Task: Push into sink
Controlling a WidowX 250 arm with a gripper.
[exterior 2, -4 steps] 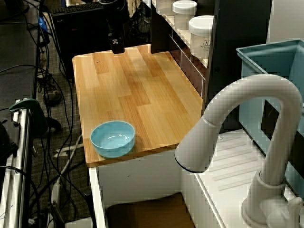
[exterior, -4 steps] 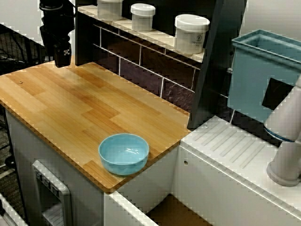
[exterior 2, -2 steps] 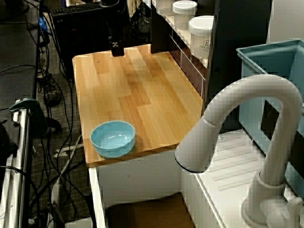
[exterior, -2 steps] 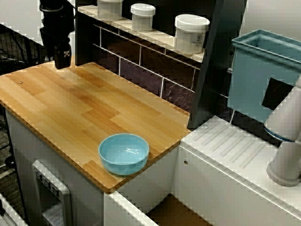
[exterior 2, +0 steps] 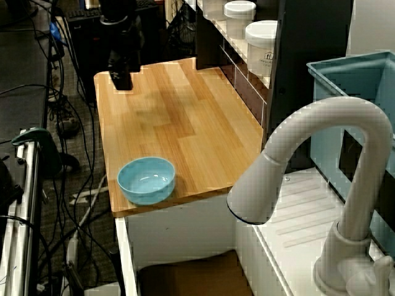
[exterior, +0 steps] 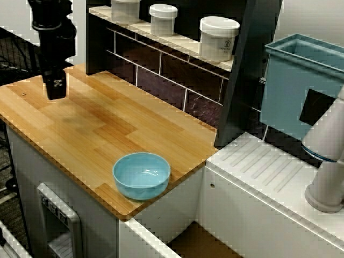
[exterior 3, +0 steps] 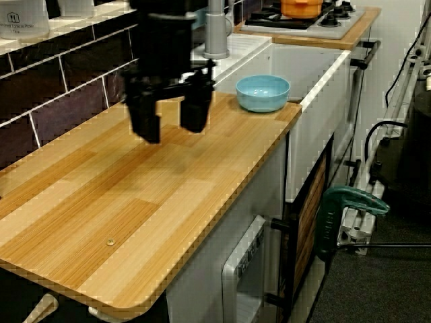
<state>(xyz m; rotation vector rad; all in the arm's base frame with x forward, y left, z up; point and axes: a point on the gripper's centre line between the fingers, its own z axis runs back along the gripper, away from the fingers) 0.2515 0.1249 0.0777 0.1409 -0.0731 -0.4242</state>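
Above the wooden surface, far from the sink, the black end effector hangs with fingers apart, holding nothing. Light blue bowl sits at the surface's edge just beside the sink, well apart from the end effector.
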